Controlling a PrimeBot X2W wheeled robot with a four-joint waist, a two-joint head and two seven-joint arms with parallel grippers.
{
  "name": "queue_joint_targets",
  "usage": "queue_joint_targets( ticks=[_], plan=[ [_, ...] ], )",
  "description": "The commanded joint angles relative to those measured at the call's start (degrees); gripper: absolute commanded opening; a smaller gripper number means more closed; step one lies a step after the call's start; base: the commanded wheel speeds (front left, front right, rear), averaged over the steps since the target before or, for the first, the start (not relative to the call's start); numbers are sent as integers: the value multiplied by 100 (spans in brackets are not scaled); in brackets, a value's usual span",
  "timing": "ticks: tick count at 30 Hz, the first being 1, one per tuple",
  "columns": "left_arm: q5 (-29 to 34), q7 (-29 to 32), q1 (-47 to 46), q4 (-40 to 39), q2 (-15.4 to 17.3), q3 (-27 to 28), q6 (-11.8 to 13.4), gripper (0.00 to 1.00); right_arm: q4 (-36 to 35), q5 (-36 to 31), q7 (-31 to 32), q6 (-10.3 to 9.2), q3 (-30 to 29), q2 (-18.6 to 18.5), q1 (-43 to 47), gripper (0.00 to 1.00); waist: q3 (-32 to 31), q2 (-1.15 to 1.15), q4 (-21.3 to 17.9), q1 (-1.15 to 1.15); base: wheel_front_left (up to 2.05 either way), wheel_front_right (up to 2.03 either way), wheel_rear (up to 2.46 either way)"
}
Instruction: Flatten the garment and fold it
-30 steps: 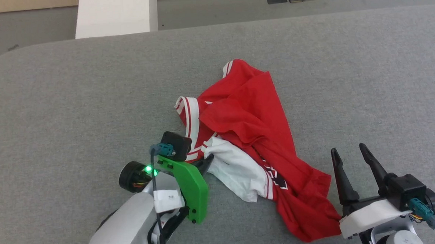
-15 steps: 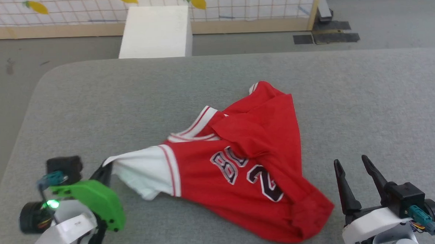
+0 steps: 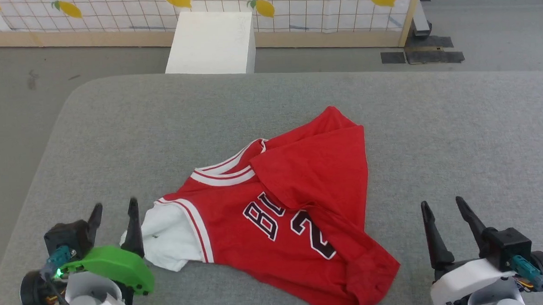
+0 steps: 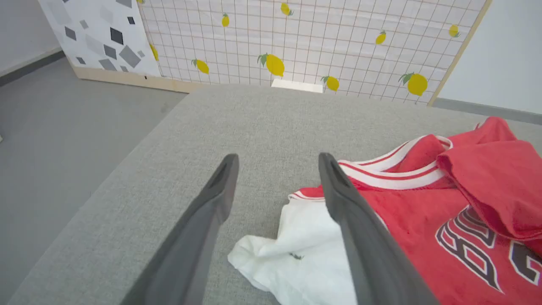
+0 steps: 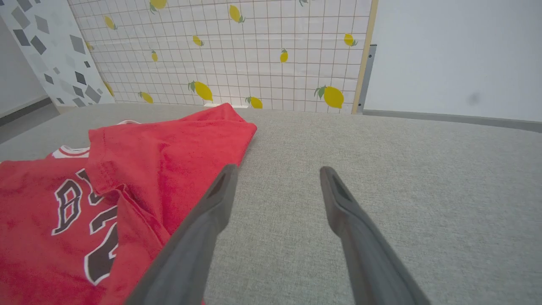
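We see the red jersey T-shirt [image 3: 279, 216] lying crumpled on the grey desk [image 3: 115, 132], a little toward 6 o'clock from the desk's middle. Its striped collar [image 3: 224, 173] faces 10 o'clock. A red flap [image 3: 318, 169] folded over from 1 o'clock covers part of the black print [image 3: 286, 225]. The white sleeve [image 3: 170, 239] spreads toward 8 o'clock.

Our left tool [image 3: 115, 205] sits at 8 o'clock from the jersey, its fingers apart and clamping nothing. In the left wrist view, the left tool [image 4: 278, 159] has the sleeve [image 4: 296, 262] partly between and under its fingers; we cannot tell whether they touch. Our right tool [image 3: 441, 203] stands at 4 o'clock from the jersey, just beside the hem, fingers apart over bare desk, as the right wrist view [image 5: 278, 168] also shows.

Beyond the desk at 12 o'clock stand a white box [image 3: 211, 43] and a lemon-print grid panel [image 3: 301, 4].
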Motion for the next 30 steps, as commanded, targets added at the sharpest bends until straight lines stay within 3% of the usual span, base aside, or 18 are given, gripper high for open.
queue_joint_targets(
  ticks=[1, 8, 9, 10, 11, 15, 19, 30],
  plan=[
    [191, -267, -116, 10, -5, -25, -72, 100, -46, -66, 47, -10, 1, 2, -50, 100, -66, 0, 63, 0, 0, 0, 0],
    [1395, -648, -156, -534, -561, 324, -308, 100, -310, -117, 872, -10, 293, -177, -466, 100, 53, 0, 392, 0, 0, 0, 0],
    [1616, -649, -100, -661, -691, 380, -384, 100, -315, -34, 1152, -10, 404, -287, -589, 100, 104, 0, 464, 0, 0, 0, 0],
    [2084, -650, 34, -873, -1023, 456, -588, 100, -270, 228, 2009, -10, 742, -696, -986, 100, 279, 0, 685, 0, 0, 0, 0],
    [2238, -650, 66, -901, -1129, 478, -669, 100, -218, 345, 2410, -10, 874, -859, -1159, 100, 336, 0, 764, 0, 0, 0, 0],
    [2622, -651, 111, -864, -1480, 546, -952, 100, 63, 842, 3910, -10, 1226, -1333, -1812, 100, 552, 0, 1053, 0, 0, 0, 0],
    [2815, -651, 118, -728, -1780, 659, -1231, 100, 436, 1295, 4942, -10, 1378, -1560, -2431, 100, 724, 0, 1303, 0, 0, 0, 0],
    [3149, -652, 94, -476, -2288, 1084, -1732, 100, 1589, 1411, 5897, -10, 1594, -1695, -3028, 100, 982, 0, 1711, 0, 0, 0, 0]
  ],
)
